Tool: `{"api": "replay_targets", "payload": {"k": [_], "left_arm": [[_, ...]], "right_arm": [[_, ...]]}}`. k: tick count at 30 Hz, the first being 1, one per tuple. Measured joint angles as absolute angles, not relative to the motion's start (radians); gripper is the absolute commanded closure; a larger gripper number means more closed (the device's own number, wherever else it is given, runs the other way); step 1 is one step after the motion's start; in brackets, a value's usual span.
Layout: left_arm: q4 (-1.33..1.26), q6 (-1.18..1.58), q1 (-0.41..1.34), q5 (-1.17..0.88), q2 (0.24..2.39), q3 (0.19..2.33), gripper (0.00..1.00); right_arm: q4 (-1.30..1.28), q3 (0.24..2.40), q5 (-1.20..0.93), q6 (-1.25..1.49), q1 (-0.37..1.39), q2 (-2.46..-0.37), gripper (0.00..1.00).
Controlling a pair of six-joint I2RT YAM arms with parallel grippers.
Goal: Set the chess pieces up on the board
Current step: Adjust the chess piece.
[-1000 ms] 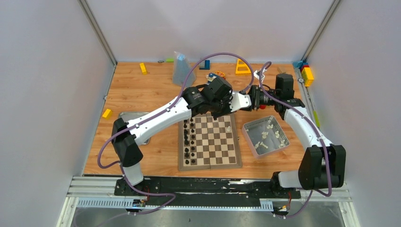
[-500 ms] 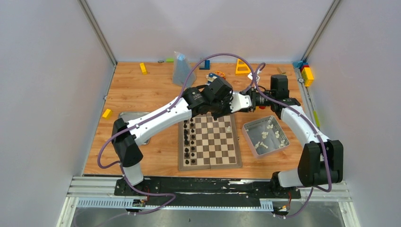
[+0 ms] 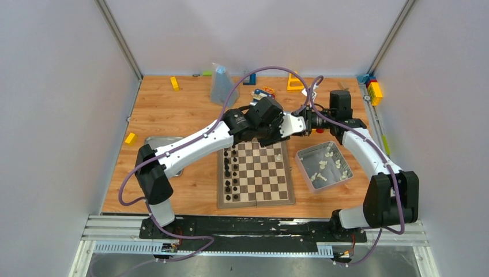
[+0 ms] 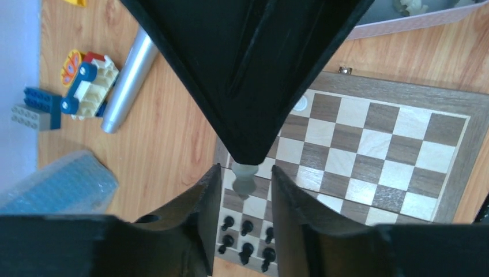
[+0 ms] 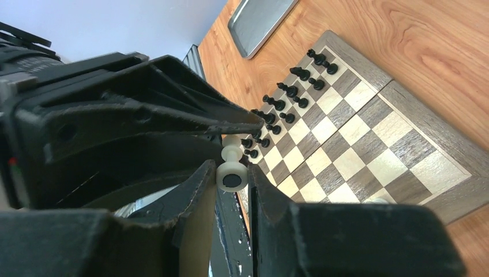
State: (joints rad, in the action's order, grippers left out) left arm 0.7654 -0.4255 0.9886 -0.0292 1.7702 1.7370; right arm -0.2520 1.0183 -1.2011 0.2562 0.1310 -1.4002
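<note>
So the counter (image 3: 173,112) is carrying the board (image 3: 259,179), black pieces (image 3: 229,170) lining its left side. Above its far edge the two grippers are meeting: right gripper (image 5: 231,176) is clamping a white pawn (image 5: 232,163) by the base, left gripper (image 4: 245,173) is hanging slack around it, jaws not touching.

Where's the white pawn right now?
Mid-air by the far edge of the board, the white pawn is pinched in the right hand, centre of the right wrist view, with the open left hand straddling it.
</note>
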Motion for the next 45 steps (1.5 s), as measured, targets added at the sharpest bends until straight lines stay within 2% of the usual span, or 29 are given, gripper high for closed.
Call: {"api": "replay_targets", "payload": {"k": [2, 4, 11, 15, 25, 45], "left_arm": [[0.73, -0.42, 0.98, -0.027, 1.754, 1.694, 0.29], [0.707, -0.415, 0.965, -0.044, 1.728, 1.654, 0.21], [0.514, -0.292, 0.776, -0.289, 1.534, 1.477, 0.17], [0.373, -0.197, 0.689, -0.451, 1.486, 1.449, 0.22], [0.076, -0.01, 0.682, -0.739, 1.533, 1.326, 0.3], [-0.099, 0.155, 0.682, -0.817, 1.638, 1.309, 0.53]], "right_arm": [[-0.257, 1.022, -1.203, 0.257, 0.118, -1.4, 1.0], [-0.261, 1.032, -1.217, 0.261, 0.093, -1.401, 1.0], [-0.234, 1.063, -1.306, 0.319, 0.028, -1.428, 1.0], [-0.176, 1.063, -1.354, 0.39, 0.031, -1.447, 1.0], [-0.042, 1.062, -1.411, 0.522, 0.031, -1.467, 1.0], [0.023, 1.058, -1.424, 0.58, 0.031, -1.467, 1.0]]}}
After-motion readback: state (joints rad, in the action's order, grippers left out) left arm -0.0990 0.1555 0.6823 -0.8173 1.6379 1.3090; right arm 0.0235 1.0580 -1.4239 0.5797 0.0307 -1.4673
